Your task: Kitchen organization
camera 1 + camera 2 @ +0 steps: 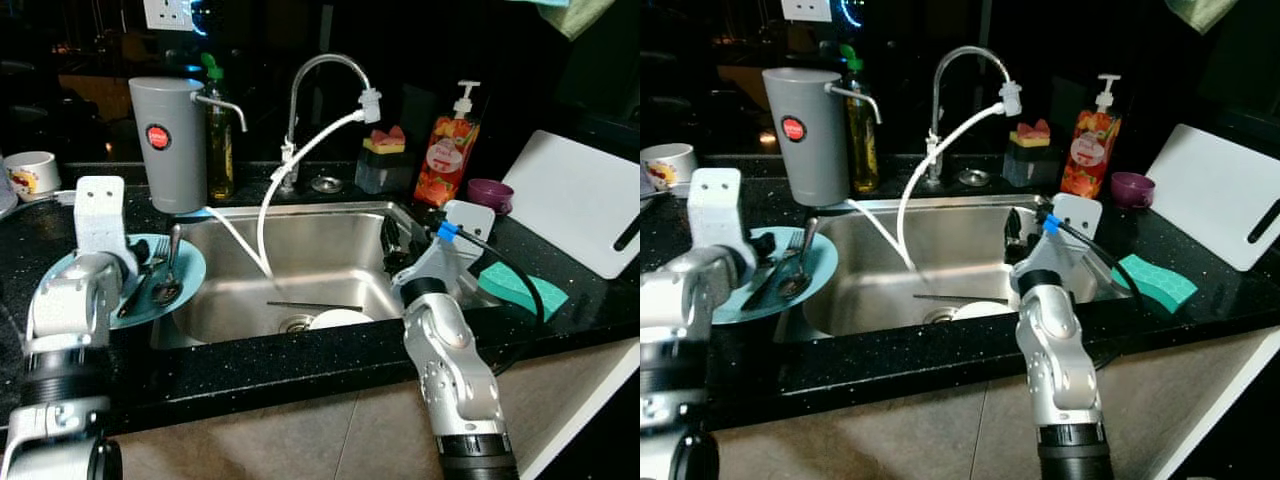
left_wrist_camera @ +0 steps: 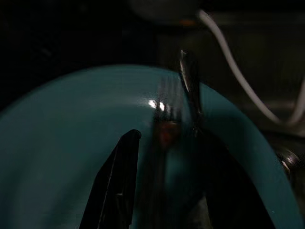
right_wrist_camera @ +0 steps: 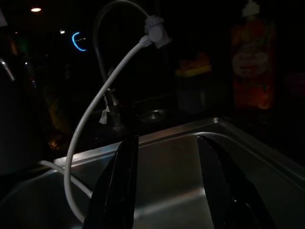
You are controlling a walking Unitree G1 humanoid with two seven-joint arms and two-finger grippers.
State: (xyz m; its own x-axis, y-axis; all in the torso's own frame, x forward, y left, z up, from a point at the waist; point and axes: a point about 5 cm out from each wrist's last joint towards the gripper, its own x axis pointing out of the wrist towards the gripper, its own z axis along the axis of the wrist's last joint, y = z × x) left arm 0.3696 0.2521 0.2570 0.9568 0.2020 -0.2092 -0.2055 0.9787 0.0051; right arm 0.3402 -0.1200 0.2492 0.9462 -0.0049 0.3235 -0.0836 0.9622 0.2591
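Observation:
A teal plate lies on the black counter left of the sink. A fork and a spoon rest on it. My left gripper hovers low over this plate; in the left wrist view it is open, with the fork lying between the fingers. My right gripper hangs over the right side of the sink, open and empty. A white dish and a thin dark utensil lie at the sink bottom.
Behind the sink stand a grey dispenser, a green-capped bottle, the faucet with a white hose, a sponge holder and an orange soap pouch. On the right are a purple cup, a white cutting board and a teal sponge.

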